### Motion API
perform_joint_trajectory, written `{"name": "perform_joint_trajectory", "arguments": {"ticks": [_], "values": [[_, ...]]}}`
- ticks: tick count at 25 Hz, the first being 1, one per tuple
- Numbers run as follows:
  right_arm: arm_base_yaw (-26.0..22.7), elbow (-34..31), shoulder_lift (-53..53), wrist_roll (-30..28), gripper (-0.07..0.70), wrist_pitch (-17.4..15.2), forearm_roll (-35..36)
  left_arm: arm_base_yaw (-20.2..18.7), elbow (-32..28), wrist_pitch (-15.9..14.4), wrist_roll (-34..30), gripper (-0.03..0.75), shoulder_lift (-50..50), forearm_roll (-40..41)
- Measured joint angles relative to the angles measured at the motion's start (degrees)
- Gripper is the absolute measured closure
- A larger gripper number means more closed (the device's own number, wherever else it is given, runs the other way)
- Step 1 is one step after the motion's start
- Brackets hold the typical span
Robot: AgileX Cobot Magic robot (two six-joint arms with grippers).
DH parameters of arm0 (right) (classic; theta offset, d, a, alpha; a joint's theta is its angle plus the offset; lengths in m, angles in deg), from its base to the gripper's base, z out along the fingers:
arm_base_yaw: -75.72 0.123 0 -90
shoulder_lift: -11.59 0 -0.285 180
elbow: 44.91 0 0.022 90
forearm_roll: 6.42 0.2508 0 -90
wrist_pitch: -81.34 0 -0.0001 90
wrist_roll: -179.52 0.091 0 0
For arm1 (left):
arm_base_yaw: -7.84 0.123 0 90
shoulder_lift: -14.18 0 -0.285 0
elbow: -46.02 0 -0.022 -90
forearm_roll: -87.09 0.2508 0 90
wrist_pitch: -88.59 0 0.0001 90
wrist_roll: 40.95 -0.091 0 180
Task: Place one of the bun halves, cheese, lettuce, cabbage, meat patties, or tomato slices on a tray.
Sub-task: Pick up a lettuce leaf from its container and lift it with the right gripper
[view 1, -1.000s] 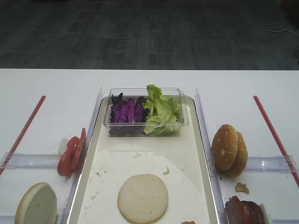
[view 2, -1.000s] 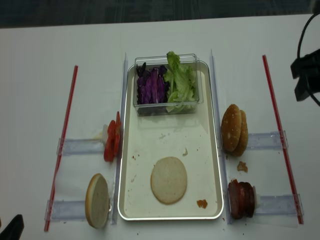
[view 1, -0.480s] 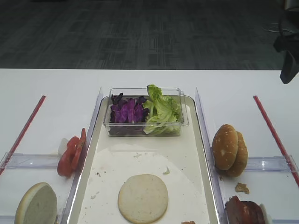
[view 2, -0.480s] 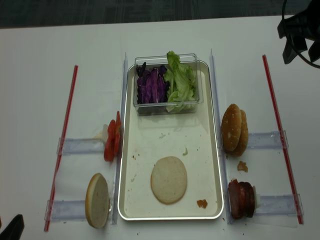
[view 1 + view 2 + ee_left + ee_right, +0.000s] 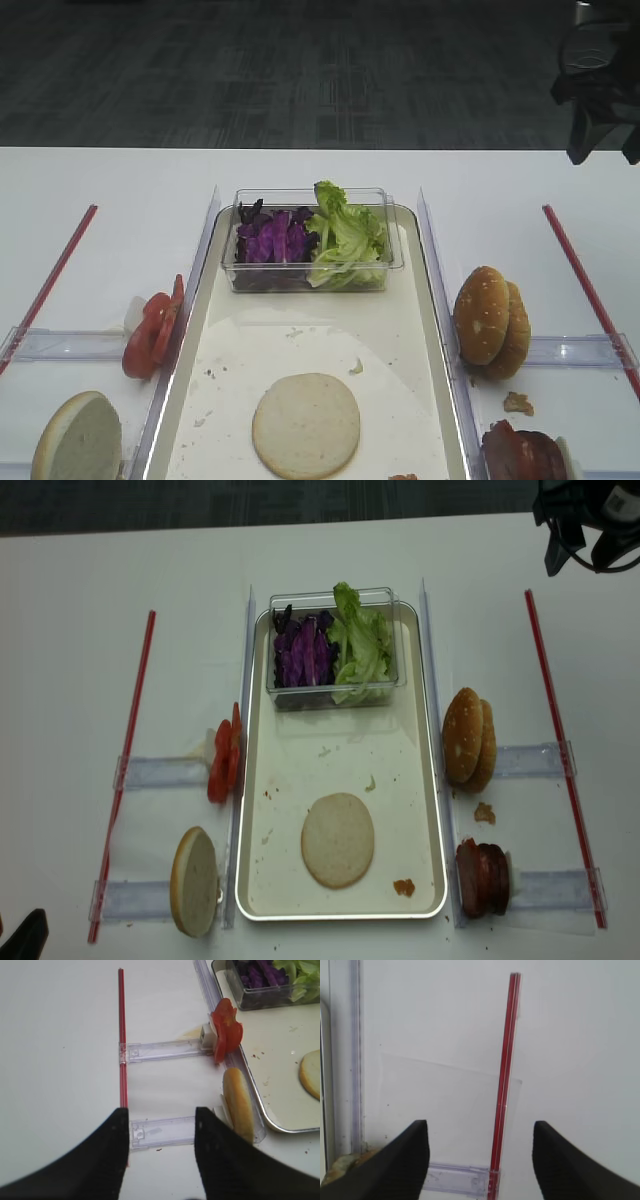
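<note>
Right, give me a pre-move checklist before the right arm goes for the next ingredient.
1. Right end effector open and empty: ok.
2. Left end effector open, nothing between its fingers: ok.
3. Bun base lying flat on the tray: ok.
4. Lettuce and cabbage reachable in the tub: ok.
5. Patties and sesame buns standing in their racks right of the tray: ok.
6. Right arm above its target: not ok, it is over the red strip near the table's far right corner.
</note>
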Motion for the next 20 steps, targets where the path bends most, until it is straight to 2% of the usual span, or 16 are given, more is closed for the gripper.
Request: {"name": "perform_joint_trajectory", "arguments": {"ticks": [8,14,20], "values": [[0.00,5.81,6.68,0.00,0.162,0.00,0.03,0.00,0.00,0.00,0.00,0.419,0.00,0.00],[0.00,6.77,9.39,0.00,0.165,0.12,0.03,0.00,0.00,0.00,0.00,0.419,0.00,0.00],[0.66,7.47,10.13,0.71,0.198,0.20,0.03,0.00,0.00,0.00,0.00,0.419,0.00,0.00]]}}
